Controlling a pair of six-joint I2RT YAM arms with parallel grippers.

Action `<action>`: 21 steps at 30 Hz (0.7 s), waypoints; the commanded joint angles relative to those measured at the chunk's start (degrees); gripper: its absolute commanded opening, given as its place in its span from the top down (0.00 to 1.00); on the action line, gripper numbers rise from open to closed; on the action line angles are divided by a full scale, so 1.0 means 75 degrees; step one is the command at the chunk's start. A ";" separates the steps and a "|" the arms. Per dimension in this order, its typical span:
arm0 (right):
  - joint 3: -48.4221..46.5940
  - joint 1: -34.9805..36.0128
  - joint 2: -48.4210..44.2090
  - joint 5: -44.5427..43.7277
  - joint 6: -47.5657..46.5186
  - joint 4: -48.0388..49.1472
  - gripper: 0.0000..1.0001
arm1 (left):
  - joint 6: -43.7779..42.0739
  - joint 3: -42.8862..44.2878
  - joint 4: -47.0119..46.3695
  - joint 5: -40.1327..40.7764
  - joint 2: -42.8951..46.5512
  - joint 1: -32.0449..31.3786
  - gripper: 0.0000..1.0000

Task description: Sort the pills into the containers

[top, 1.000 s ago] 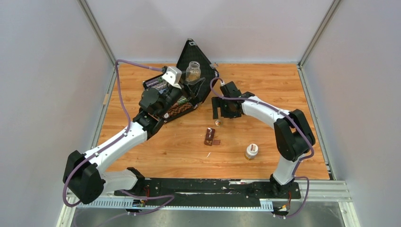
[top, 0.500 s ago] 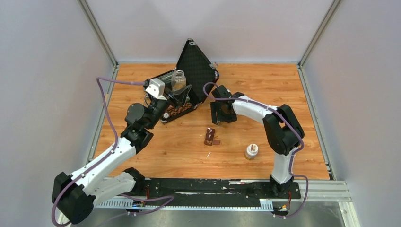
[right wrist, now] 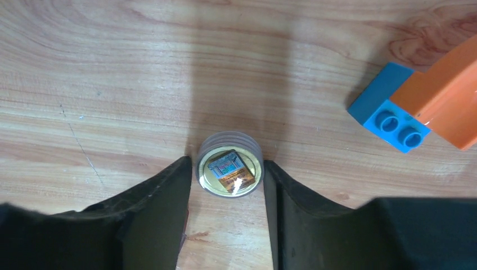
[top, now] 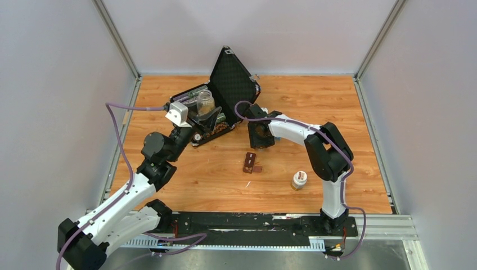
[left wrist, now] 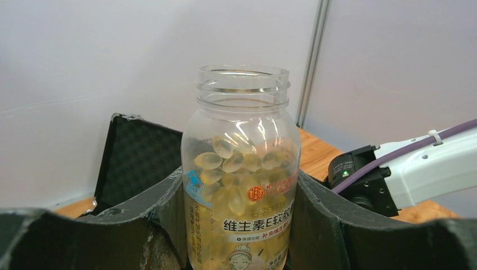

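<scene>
My left gripper (left wrist: 239, 188) is shut on an uncapped clear bottle (left wrist: 242, 169) of yellow softgel pills (left wrist: 225, 163), held upright. In the top view that bottle (top: 205, 103) hangs over the open black case (top: 235, 83), with the left gripper (top: 207, 116) just below it. The right gripper (right wrist: 227, 163) points down at the table, its fingertips closing in on both sides of a round bottle cap (right wrist: 229, 170) that lies flat on the wood. Two small dark brown pieces lie mid-table, just in front of the right gripper (top: 259, 135).
A second small capped bottle (top: 299, 180) stands on the table at the near right. A blue brick (right wrist: 388, 115) and an orange piece (right wrist: 450, 95) lie close to the cap. The black case's raised lid stands behind both grippers.
The left arm has drawn back and to the left with the bottle. The right gripper has come down over the cap and its jaws have narrowed onto it.
</scene>
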State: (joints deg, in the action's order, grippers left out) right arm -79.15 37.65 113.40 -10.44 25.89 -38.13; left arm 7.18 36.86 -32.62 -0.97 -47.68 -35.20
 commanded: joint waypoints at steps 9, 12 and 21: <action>-0.0133 -0.0155 -0.0746 0.0297 -0.0461 -0.0376 0.67 | 0.0117 -0.0227 -0.0028 -0.0312 0.0002 0.0022 1.00; -0.0125 -0.0624 -0.1374 0.0979 -0.0811 -0.0454 0.67 | 0.0141 -0.0403 -0.0257 -0.0665 -0.0218 0.0029 0.99; -0.0201 -0.1918 -0.3793 0.4567 -0.1230 -0.0494 0.66 | -0.1372 -0.0511 -0.0742 -0.2622 -0.1129 0.0028 1.00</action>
State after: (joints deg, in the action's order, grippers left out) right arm -78.70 24.18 91.98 10.11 19.51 -41.69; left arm 4.71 33.34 -32.16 -11.68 -54.46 -35.20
